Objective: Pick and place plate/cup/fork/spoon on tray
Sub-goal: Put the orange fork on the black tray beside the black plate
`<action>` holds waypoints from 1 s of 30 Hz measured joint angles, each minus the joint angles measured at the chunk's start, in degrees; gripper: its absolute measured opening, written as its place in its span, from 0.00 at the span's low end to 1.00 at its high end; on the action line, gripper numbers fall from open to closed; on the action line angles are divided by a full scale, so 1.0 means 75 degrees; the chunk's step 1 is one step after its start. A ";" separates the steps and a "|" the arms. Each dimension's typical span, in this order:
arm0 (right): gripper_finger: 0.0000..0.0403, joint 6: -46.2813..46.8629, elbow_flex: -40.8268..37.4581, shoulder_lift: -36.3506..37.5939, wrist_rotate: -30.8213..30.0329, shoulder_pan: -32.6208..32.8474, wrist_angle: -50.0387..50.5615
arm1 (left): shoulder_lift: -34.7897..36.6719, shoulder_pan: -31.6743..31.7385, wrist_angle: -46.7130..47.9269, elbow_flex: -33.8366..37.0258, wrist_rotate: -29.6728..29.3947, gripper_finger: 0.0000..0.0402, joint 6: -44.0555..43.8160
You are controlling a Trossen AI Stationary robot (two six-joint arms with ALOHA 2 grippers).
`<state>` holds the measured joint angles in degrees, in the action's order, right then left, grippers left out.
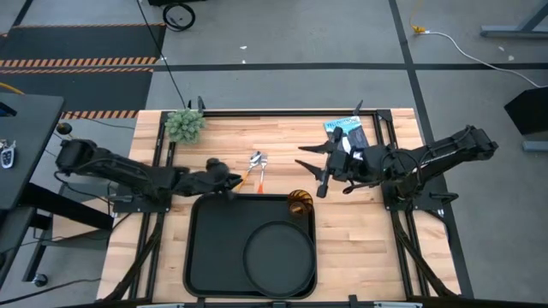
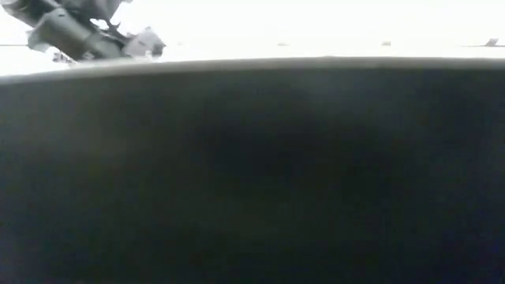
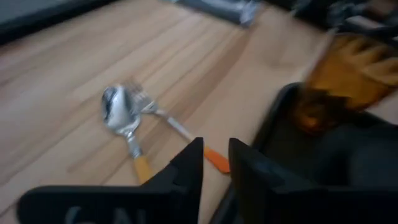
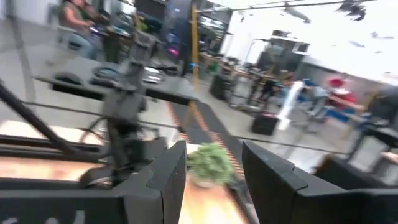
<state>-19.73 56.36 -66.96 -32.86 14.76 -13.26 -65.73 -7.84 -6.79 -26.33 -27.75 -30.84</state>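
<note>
The black tray (image 1: 205, 248) lies at the table's near middle. The round black plate (image 1: 278, 257) lies flat in it, and the amber cup (image 1: 299, 204) stands in its far right corner. The spoon (image 1: 254, 160) and the fork (image 1: 260, 178) lie on the wood just beyond the tray's far rim, bowl and tines together, orange handles toward the tray. My left gripper (image 1: 235, 181) hovers at the tray's far left rim, open by a narrow gap and empty; the fork's handle end (image 3: 217, 160) lies just ahead of its fingers (image 3: 191, 163). My right gripper (image 1: 310, 169) is part open and empty, beyond the cup.
A small green plant (image 1: 185, 125) stands at the far left of the table, and a blue and black packet (image 1: 347, 133) lies at the far right. The tray's near wall (image 2: 252, 173) fills the low view. Bare wood shows to the right of the tray.
</note>
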 joint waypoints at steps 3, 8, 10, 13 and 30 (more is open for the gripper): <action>0.40 -0.0182 0.0003 0.0000 -0.0298 0.0000 0.0063 | -0.0808 0.0231 0.0417 -0.0598 -0.0018 0.29 -0.0403; 0.40 -0.0470 0.0000 0.0031 -0.0417 0.0038 0.0508 | -0.1994 0.0625 0.0446 -0.1399 0.0037 0.40 -0.0698; 0.40 -0.0542 0.0000 0.0067 -0.0671 0.0118 0.0649 | -0.2392 0.0780 0.0492 -0.1668 0.0111 0.41 -0.0813; 0.40 -0.0545 0.0000 0.0173 -0.1002 0.0274 0.1022 | -0.2976 0.1034 0.0492 -0.2011 0.0133 0.42 -0.1044; 0.40 -0.0195 0.0000 0.0874 -0.1049 0.1040 0.2769 | -0.5703 0.1437 0.3140 -0.4698 -0.0360 0.35 -0.2515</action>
<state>-21.19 56.36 -60.40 -40.73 22.57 7.51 -108.51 2.93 16.76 -61.56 -30.45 -49.71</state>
